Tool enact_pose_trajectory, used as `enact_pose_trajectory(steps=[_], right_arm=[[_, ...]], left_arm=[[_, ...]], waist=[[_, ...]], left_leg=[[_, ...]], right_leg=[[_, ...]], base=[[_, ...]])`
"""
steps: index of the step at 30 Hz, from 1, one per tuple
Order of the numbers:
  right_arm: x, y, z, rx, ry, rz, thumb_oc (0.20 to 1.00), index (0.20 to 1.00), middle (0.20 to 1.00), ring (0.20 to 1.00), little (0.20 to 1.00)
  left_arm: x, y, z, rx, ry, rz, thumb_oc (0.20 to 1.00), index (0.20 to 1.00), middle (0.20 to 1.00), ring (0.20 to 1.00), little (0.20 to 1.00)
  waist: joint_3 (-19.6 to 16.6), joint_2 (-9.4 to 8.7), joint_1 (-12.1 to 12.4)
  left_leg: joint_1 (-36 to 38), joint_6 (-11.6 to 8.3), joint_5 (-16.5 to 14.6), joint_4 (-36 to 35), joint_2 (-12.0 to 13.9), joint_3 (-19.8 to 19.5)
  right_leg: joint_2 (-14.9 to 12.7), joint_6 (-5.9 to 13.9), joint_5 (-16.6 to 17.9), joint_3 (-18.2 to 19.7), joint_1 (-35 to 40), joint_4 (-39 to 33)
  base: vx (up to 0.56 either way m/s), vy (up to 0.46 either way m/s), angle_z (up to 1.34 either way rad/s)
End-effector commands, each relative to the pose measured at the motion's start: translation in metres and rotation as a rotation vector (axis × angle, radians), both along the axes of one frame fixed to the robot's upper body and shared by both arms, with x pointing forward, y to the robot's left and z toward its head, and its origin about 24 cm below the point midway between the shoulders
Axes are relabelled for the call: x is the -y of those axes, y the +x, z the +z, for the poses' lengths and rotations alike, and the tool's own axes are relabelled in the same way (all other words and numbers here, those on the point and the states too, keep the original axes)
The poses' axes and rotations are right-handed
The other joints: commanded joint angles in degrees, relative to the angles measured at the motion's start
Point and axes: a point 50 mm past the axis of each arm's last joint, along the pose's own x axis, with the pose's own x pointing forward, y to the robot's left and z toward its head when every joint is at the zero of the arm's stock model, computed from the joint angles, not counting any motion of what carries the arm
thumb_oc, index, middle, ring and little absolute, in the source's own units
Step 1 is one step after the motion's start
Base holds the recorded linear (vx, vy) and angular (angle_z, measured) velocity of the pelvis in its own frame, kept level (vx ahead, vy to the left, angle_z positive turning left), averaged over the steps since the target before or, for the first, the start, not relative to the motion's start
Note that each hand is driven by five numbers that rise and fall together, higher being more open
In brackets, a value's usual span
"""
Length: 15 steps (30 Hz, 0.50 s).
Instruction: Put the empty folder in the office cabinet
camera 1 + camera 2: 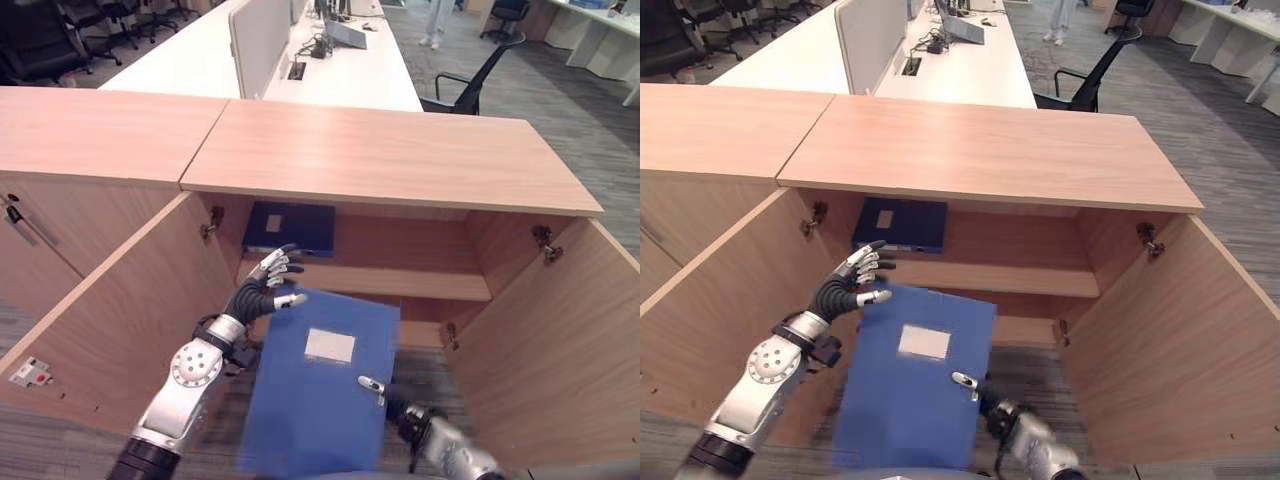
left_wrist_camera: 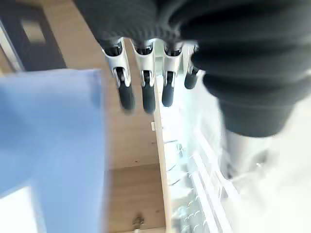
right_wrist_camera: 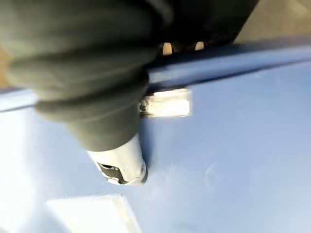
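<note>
Folders: two in sight. One light blue folder (image 1: 320,385) out in front of the open cabinet (image 1: 400,160), one dark blue folder (image 1: 290,228) lying flat on the upper shelf (image 1: 400,280) at the back left.
Blue folder: held flat and tilted, white label (image 1: 330,345) facing up, its far edge just at the cabinet mouth, below the shelf's front lip. It is not inside.
Left hand: the left hand (image 1: 262,290) sits at the folder's far left corner, fingers (image 2: 148,92) straight and spread, hanging apart beside the folder's edge in the wrist view. The thumb tip lies just at the corner in the eye views; whether it truly touches, I cannot tell.
Right hand: the right hand (image 1: 425,420) is at the folder's near right edge. Thumb (image 3: 119,162) pressed down on the top cover, two fingertips (image 3: 167,47) peeking past the edge from beneath: a pinch grip on the folder, right beside its metal clip (image 3: 165,103).
Doors: two, both swung wide. Left door (image 1: 110,310) stands just outside the left fingers, right door (image 1: 560,340) well clear of the right fingers.
Open room: beyond the left fingertips, the lower compartment (image 1: 440,310) gapes open under the shelf; on the shelf, bare wood runs right of the dark folder.
Surface behind: one long white desk (image 1: 320,70) past the cabinet top, one black chair (image 1: 480,80) beside it.
</note>
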Motion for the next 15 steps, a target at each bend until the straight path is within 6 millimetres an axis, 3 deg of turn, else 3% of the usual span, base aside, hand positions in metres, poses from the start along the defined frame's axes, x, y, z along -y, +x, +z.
enact_pose_trajectory(steps=[1, 2, 3, 4, 5, 6, 7, 8, 9, 15], right_arm=[[-0.017, 0.035, 0.022, 0.076, 0.195, -0.19, 0.2, 0.2, 0.2, 0.2, 0.2], [-0.008, 0.031, 0.014, 0.03, 0.189, -0.242, 0.2, 0.2, 0.2, 0.2, 0.2], [-0.007, 0.031, 0.014, 0.03, 0.189, -0.242, 0.2, 0.2, 0.2, 0.2, 0.2], [0.004, 0.04, 0.021, 0.089, 0.159, -0.336, 0.2, 0.2, 0.2, 0.2, 0.2], [0.004, 0.013, -0.004, -0.081, 0.15, -0.341, 0.2, 0.2, 0.2, 0.2, 0.2], [0.012, 0.019, 0.004, -0.035, 0.147, -0.338, 0.2, 0.2, 0.2, 0.2, 0.2], [0.019, 0.009, -0.004, -0.084, 0.148, -0.396, 0.2, 0.2, 0.2, 0.2, 0.2], [0.019, 0.009, -0.004, -0.084, 0.148, -0.396, 0.2, 0.2, 0.2, 0.2, 0.2], [0.032, 0.007, -0.008, -0.11, 0.117, -0.452, 0.2, 0.2, 0.2, 0.2, 0.2], [0.042, 0.012, -0.008, -0.123, 0.062, -0.487, 0.2, 0.2, 0.2, 0.2, 0.2]], left_arm=[[-0.02, -0.009, -0.027, -0.121, -0.022, 0.12, 1.0, 1.0, 1.0, 1.0, 1.0], [-0.026, -0.013, -0.036, -0.161, -0.021, 0.145, 1.0, 1.0, 1.0, 1.0, 1.0], [-0.025, -0.013, -0.035, -0.161, -0.022, 0.144, 1.0, 1.0, 1.0, 1.0, 1.0], [-0.033, -0.02, -0.049, -0.22, -0.027, 0.214, 1.0, 1.0, 1.0, 1.0, 1.0], [-0.04, -0.033, -0.068, -0.32, -0.011, 0.238, 1.0, 1.0, 1.0, 1.0, 1.0], [-0.046, -0.038, -0.072, -0.342, -0.011, 0.275, 1.0, 1.0, 1.0, 1.0, 1.0], [-0.052, -0.042, -0.077, -0.367, 0.028, 0.292, 1.0, 1.0, 1.0, 1.0, 1.0], [-0.052, -0.042, -0.077, -0.367, 0.028, 0.292, 1.0, 1.0, 1.0, 1.0, 1.0], [-0.06, -0.054, -0.088, -0.424, 0.059, 0.34, 1.0, 1.0, 1.0, 1.0, 1.0], [-0.067, -0.065, -0.11, -0.529, 0.106, 0.419, 1.0, 1.0, 1.0, 1.0, 1.0]], waist=[[-0.2, -0.6, -0.8], [-0.2, -0.6, -0.9], [-0.2, -0.58, -0.9], [-0.2, -0.47, -0.7], [-0.2, -0.35, -1.2], [-0.1, -0.45, -1.3], [-0.1, -0.37, -1.5], [-0.2, -0.37, -1.5], [-0.2, -0.41, -1.4], [-0.1, -0.36, -1.2]], left_leg=[[0.8, -0.83, -5.5, 0.1, 0.5, -1.0], [0.8, -0.82, -5.5, 0.1, 0.4, -1.1], [0.8, -0.82, -5.5, 0.1, 0.4, -1.1], [0.8, -0.78, -5.5, 0.1, 0.5, -1.2], [0.7, -0.84, -5.5, 0.1, 0.5, -1.2], [0.6, -0.84, -5.4, 0.1, 0.5, -1.2], [0.6, -0.87, -5.5, 0.1, 0.6, -1.3], [0.6, -0.87, -5.5, 0.1, 0.6, -1.3], [0.5, -0.94, -5.3, 0.1, 0.7, -1.5], [-0.5, -1.35, -4.7, 0.1, 1.1, -1.9]], right_leg=[[-2.4, 4.73, -0.8, -0.8, 1.2, 0.0], [-2.4, 4.7, -0.9, -0.8, 1.2, 0.0], [-2.4, 4.7, -0.9, -0.8, 1.2, 0.0], [-2.3, 4.65, -0.9, -0.6, 1.1, 0.0], [-2.2, 4.57, -1.0, -0.6, 1.1, 0.0], [-2.2, 4.5, -1.1, -0.6, 1.0, 0.0], [-2.1, 4.48, -1.2, -0.6, 1.0, 0.0], [-2.1, 4.48, -1.2, -0.6, 1.0, 0.0], [-2.0, 4.38, -1.3, -0.6, 0.9, 0.0], [-1.5, 4.01, -1.8, -0.9, 0.4, 0.0]], base=[[0.0, 0.0, -0.05], [0.01, -0.003, 0.03], [0.0, 0.0, 0.0], [0.0, 0.0, 0.0], [0.0, 0.0, 0.0], [0.0, -0.017, 0.05], [0.0, 0.0, 0.0], [0.01, -0.031, 0.02], [0.01, -0.034, 0.0], [0.0, -0.054, 0.0]])
